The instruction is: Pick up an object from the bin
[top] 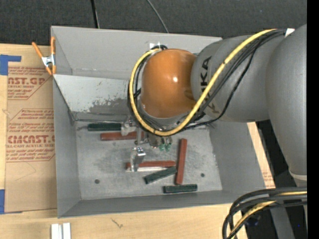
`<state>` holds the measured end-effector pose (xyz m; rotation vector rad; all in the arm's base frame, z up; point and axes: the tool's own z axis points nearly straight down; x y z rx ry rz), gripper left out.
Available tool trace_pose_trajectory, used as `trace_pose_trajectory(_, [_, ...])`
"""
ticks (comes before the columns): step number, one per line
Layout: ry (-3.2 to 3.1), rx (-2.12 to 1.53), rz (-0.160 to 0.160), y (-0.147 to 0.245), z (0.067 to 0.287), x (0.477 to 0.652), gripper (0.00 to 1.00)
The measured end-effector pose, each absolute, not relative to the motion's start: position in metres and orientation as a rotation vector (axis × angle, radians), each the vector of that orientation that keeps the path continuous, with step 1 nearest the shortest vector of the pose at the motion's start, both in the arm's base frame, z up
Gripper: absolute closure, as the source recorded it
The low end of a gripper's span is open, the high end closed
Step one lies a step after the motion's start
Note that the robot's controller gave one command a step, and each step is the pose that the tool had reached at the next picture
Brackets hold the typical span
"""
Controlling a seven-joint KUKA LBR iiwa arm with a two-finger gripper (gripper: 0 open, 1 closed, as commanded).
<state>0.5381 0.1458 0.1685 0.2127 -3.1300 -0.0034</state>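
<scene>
**Six sticks on the floor, claw low over the left end of one**

Your gripper hangs below the orange wrist cover, close to the floor of the grey bin and a little near of its middle. It sits right at the left end of a flat red-brown stick that runs left to right. You cannot tell from this view how wide the claw stands, or whether it has that stick between its tips. Treat nothing as held.

Judge the step as the approach or the close on that stick. No lift shows, since the stick lies flat on the floor.

Mind the neighbours:

- A slanted dark green stick lies just near of the target and seems to touch its right part.
- A lengthwise red-brown stick meets the target's right end.
- A near dark green stick lies apart, towards the near wall.
- A far dark green stick and a far red-brown stick lie to the far left, clear of the claw.

Your next move probably calls for a firm close across the stick's narrow width, then a straight rise. Gripped at its end, the stick may tip and drag the green one.
</scene>
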Motion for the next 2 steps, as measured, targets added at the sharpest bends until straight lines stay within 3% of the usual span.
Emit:
trace_pose_trajectory(1, [-3.128, 0.371, 0.000, 0.129, 0.124, 0.522, 0.00])
trace_pose_trajectory(2, [-3.042, 0.850, -0.004, 0.077, 0.076, 0.543, 1.00])
